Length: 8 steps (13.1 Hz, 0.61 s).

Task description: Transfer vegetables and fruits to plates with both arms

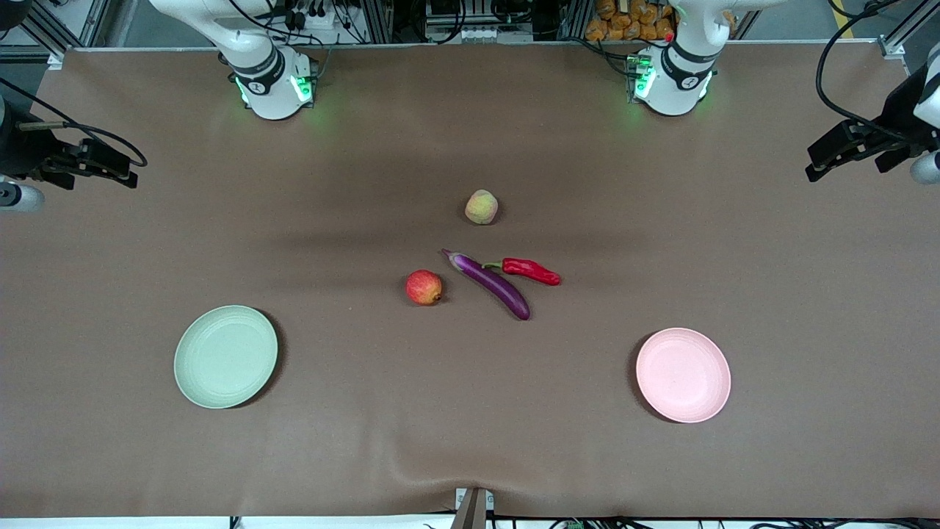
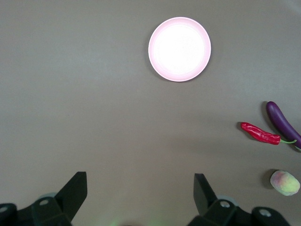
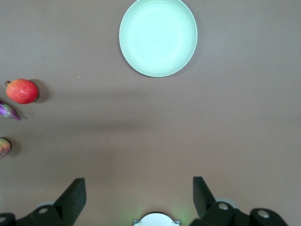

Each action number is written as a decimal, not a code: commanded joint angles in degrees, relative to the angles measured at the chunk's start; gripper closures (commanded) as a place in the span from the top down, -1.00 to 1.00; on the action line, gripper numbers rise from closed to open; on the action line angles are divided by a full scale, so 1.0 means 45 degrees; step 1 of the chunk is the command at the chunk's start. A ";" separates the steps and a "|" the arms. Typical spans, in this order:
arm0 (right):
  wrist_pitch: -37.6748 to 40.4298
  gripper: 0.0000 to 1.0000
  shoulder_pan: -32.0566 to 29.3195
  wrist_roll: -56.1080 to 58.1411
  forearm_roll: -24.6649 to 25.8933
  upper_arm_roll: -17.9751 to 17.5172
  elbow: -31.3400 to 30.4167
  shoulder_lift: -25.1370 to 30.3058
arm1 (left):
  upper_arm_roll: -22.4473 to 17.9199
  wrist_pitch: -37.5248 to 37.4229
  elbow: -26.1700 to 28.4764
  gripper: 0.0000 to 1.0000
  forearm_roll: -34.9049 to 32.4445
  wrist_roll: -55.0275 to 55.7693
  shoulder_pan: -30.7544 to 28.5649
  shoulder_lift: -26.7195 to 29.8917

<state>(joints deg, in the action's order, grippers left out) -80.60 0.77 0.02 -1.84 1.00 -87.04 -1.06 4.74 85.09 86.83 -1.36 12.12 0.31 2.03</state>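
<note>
Brown cloth covers the whole table [image 1: 147,455], and four pieces of produce sit mid-table: one peach [image 1: 482,206] farthest from the front camera, one red apple [image 1: 424,287], one purple eggplant [image 1: 490,284] and one red chili [image 1: 530,270] just beside the eggplant's stem end. Two plates, both bare: the green plate [image 1: 225,356] toward the right arm's end, the pink plate [image 1: 683,375] toward the left arm's end. Left gripper [image 2: 140,194] hangs high over bare cloth at its own end, jaws spread wide, holding nothing. Right gripper [image 3: 138,197] mirrors it at its end, fingers parted and unloaded. No readable writing anywhere.
</note>
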 commanded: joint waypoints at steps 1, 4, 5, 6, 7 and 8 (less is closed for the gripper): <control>-0.0115 1.00 0.0083 -0.0122 -0.0040 0.0012 -0.0033 -0.0077 | -0.0058 -0.0470 -0.0293 1.00 0.0261 0.0527 -0.0011 -0.0099; -0.0407 1.00 0.0064 -0.0122 -0.0020 0.0012 -0.0033 -0.0194 | -0.0058 -0.0393 -0.0234 1.00 0.0262 0.0569 0.0085 -0.0273; -0.0505 1.00 0.0103 -0.0122 -0.0040 0.0012 -0.0033 -0.0214 | 0.0039 -0.0373 -0.0215 1.00 0.0282 0.0705 0.0202 -0.0661; -0.0545 1.00 0.0180 -0.0122 -0.0040 0.0012 -0.0052 -0.0253 | 0.0272 -0.0160 -0.0041 1.00 0.0243 0.1035 0.0378 -0.1071; -0.0448 1.00 0.0162 -0.0122 -0.0040 0.0012 -0.0053 -0.0253 | 0.0448 0.0596 0.0406 1.00 0.0262 0.1831 0.0437 -0.1501; -0.0331 1.00 0.0084 0.0032 -0.0040 0.0012 -0.0033 -0.0195 | 0.0798 0.1551 0.0952 1.00 0.0262 0.2902 0.0593 -0.1931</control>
<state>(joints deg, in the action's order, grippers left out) -82.54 1.07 0.03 -1.84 0.93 -87.06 -2.37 6.43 86.89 88.63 -1.26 18.82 1.79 -2.54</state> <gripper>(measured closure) 0.000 0.000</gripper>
